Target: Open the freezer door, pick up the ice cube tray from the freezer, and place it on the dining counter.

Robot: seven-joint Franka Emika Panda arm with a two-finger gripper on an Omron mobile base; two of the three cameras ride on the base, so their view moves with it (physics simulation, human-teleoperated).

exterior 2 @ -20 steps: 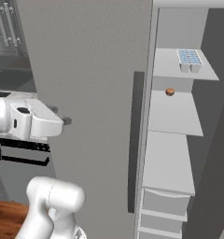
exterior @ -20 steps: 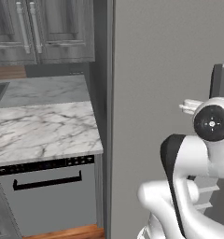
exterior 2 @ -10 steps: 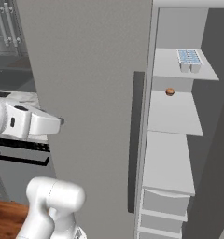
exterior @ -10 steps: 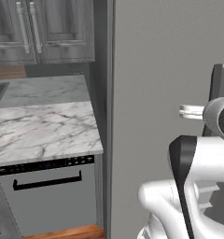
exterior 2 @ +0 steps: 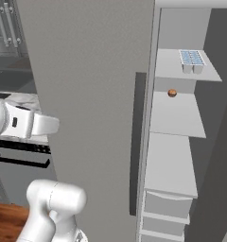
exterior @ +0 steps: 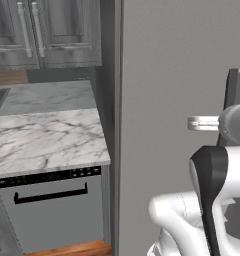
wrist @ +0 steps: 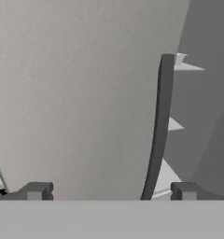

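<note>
Directly ahead of my wide-open, empty gripper (wrist: 109, 190) stands the freezer door (exterior 2: 91, 94), a plain matte grey panel swung open, its long dark handle (wrist: 158, 126) running vertically. Far right, on the top freezer shelf (exterior 2: 174, 68), lies the pale blue ice cube tray (exterior 2: 191, 57), long axis pointing inward.

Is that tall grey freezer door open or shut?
Open: the freezer door stands swung out, baring shelves and the ice cube tray.

I see the door (exterior 2: 91, 94) in plain matte grey, its handle (exterior 2: 138, 142) dark grey. The tray (exterior 2: 191, 58) at 1 o'clock is pale blue, white-rimmed. The small ball (exterior 2: 172, 93) is orange-brown. The countertop (exterior: 42, 135) at 9 o'clock is white, grey-veined marble.
</note>
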